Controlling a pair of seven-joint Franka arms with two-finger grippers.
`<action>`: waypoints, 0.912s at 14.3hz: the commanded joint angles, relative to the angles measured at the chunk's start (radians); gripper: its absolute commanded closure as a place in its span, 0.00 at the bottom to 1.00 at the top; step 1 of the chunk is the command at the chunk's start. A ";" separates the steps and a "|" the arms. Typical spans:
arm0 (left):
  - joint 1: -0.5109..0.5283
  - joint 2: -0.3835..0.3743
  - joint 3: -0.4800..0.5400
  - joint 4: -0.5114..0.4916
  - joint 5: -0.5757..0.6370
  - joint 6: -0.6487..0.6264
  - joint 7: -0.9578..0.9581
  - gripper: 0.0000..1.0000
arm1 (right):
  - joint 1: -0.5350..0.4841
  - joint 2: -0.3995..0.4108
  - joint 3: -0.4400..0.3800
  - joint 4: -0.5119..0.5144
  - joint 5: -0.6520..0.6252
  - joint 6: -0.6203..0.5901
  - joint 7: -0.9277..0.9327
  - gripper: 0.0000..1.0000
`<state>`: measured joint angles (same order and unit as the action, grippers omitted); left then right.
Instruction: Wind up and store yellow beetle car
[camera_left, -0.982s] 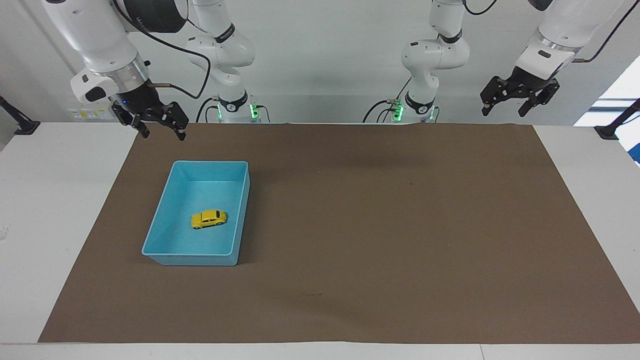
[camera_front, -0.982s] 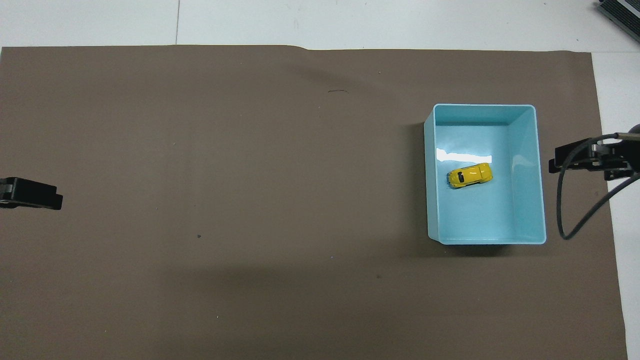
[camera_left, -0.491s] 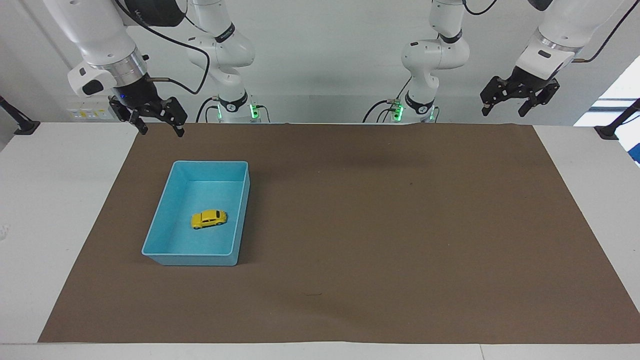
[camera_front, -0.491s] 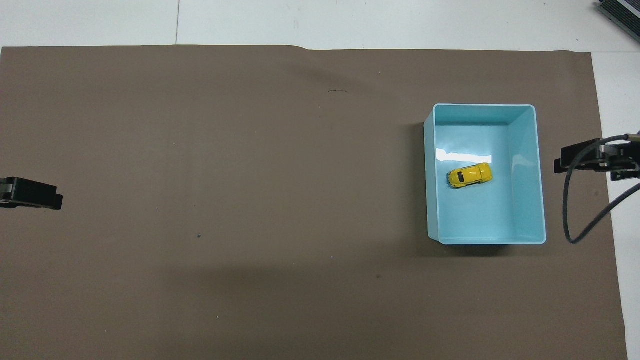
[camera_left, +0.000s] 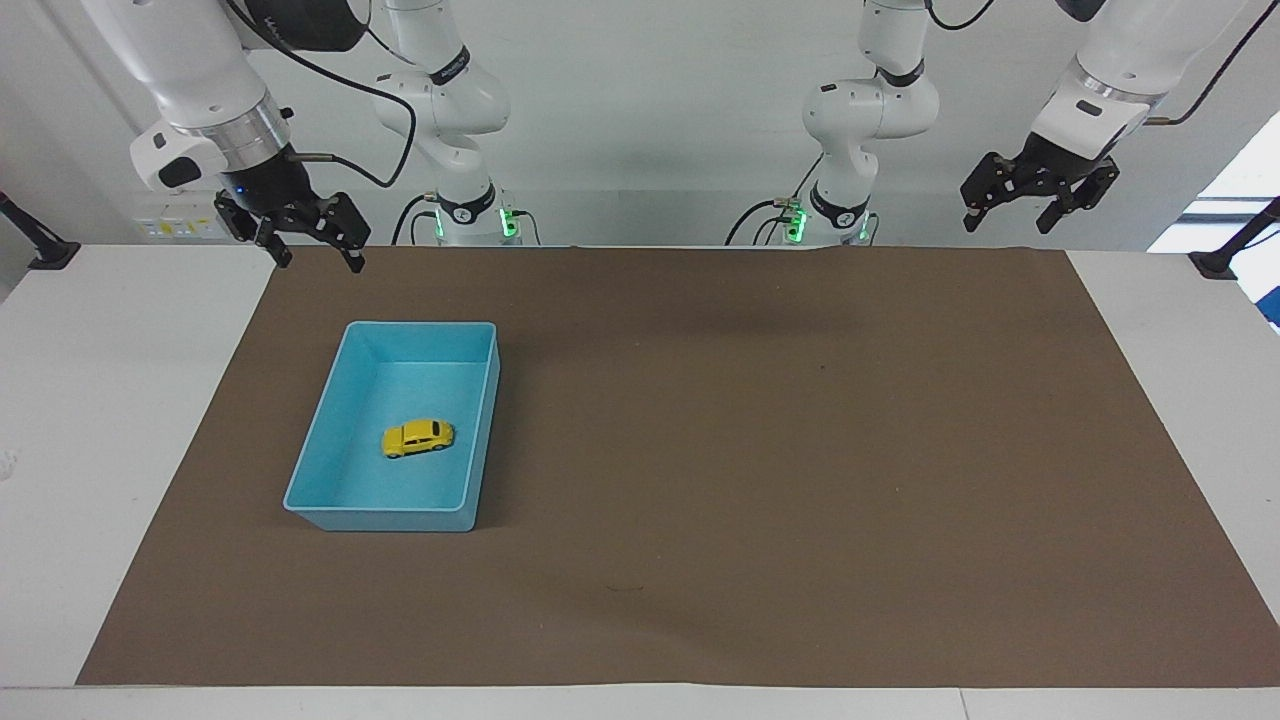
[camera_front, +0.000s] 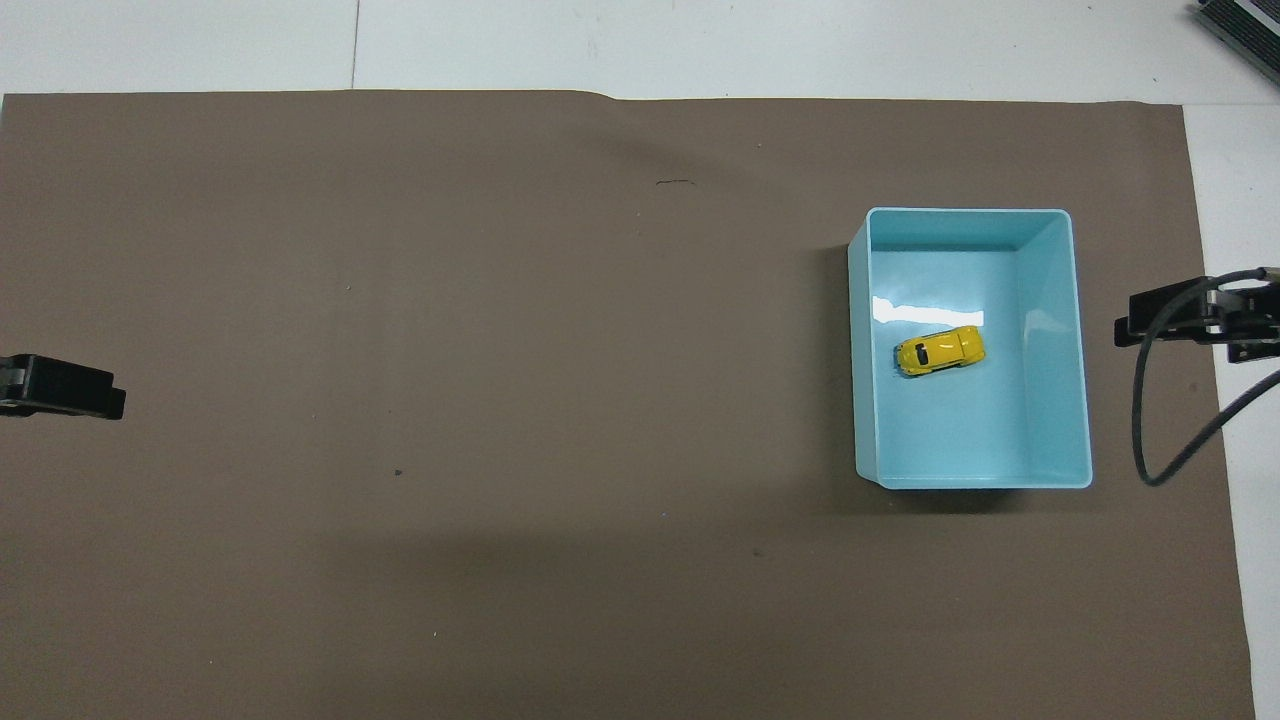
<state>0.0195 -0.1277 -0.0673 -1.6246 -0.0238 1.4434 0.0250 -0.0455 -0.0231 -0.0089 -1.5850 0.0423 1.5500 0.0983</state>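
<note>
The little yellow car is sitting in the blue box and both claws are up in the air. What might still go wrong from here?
The yellow beetle car sits on its wheels in the light-blue tray, so a nudge to the tray might roll it against a wall. The right gripper hangs open, raised near the tray's outer long side; a careless swing could clip the rim. The left gripper waits over the mat's other end.

Both grippers (camera_left: 1040, 205) (camera_left: 312, 243) raised, empty, open.

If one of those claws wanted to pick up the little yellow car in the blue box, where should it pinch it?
Probably across its two flanks, at the middle of the rounded body, coming straight down from above. The yellow beetle car stands on its wheels, crosswise in the light-blue tray, clear of the walls, so there is room beside each flank. The open right gripper is the closer one.
</note>
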 joint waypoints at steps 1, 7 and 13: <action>-0.003 -0.020 0.008 -0.017 -0.011 0.011 0.010 0.00 | -0.005 -0.009 0.004 0.006 -0.013 -0.036 0.017 0.00; -0.003 -0.020 0.008 -0.017 -0.010 0.011 0.010 0.00 | -0.005 -0.021 0.006 0.006 -0.018 -0.025 0.014 0.00; -0.003 -0.020 0.008 -0.017 -0.010 0.011 0.010 0.00 | -0.002 -0.023 0.004 0.006 -0.051 -0.025 0.012 0.00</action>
<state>0.0195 -0.1277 -0.0673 -1.6246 -0.0238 1.4434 0.0250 -0.0459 -0.0355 -0.0106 -1.5785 0.0205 1.5318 0.0983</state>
